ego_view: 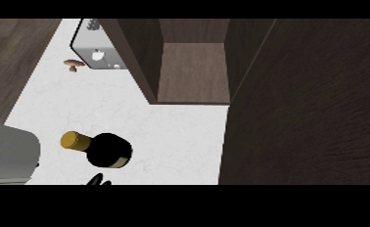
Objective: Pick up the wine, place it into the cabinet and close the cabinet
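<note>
Only the tips of black fingers show, at the lower edge of the head view: a hand (98, 180) that comes in left of centre. So little of it is in sight that I cannot tell which hand it is, nor whether it is open or closed. It holds nothing that can be seen.

Just beyond those fingertips, and a little to their right, the wine (105, 149) stands on the white counter (170, 138). Seen from above, it is a dark bottle with a gold cap that points away to the hand's left. A narrow strip of counter seems to separate the fingertips from the bottle, though I cannot tell for sure that they are apart.

Far beyond the hand and to its right the cabinet (194, 74) stands open, its brown shelf bare. Its door (303, 108), a broad dark panel, swings out toward the viewer and fills the right side of the view, well to the right of both hand and wine.

Left of the hand, at the view's edge, sits a grey block (17, 156). Far ahead and slightly to the left, a small brown mushroom (72, 64) lies on the counter just beside a white appliance (95, 50) that stands next to the cabinet's left wall.
</note>
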Available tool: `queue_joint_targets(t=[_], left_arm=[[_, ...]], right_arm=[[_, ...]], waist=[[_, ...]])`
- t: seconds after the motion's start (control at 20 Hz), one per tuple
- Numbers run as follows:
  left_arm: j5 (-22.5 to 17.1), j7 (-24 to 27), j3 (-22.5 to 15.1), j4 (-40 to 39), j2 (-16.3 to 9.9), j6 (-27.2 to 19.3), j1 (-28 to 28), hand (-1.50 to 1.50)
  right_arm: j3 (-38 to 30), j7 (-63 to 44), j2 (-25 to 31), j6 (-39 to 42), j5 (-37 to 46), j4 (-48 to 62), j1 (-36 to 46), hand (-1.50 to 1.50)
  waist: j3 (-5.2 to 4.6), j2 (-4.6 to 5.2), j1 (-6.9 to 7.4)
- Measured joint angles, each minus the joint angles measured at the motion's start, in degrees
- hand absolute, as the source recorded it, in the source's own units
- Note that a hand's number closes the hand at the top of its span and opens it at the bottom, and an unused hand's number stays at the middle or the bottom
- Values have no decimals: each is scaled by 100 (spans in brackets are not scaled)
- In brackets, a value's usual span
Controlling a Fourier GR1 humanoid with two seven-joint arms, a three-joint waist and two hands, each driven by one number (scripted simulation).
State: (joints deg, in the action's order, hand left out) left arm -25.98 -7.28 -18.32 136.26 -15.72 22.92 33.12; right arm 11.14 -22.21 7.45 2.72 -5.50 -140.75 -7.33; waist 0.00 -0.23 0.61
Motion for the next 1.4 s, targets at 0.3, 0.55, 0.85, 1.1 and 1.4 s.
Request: queue_joint_targets(t=[0.3,0.55,0.85,1.1,1.4], left_arm=[[-71,-70,339,10,-90,-202,-53,-150],[-152,-128,709,-3,-193,-301,-160,-150],[-370,-152,1453,-123,-364,-314,-499,-150],[-732,-262,1943,-224,-480,-291,-662,-150],[-1726,-561,2555,-489,-684,-243,-1050,-150]], right_arm=[[36,-293,-15,-144,81,-36,250,-150],[-19,-405,15,-184,135,-82,352,-150],[32,-485,17,-233,225,-139,369,-150],[94,-559,-8,-290,268,-154,418,-150],[37,-638,24,-257,275,-201,372,-150]], waist=[[1,3,-17],[2,1,-30],[0,5,-60],[0,2,-50],[0,6,-73]])
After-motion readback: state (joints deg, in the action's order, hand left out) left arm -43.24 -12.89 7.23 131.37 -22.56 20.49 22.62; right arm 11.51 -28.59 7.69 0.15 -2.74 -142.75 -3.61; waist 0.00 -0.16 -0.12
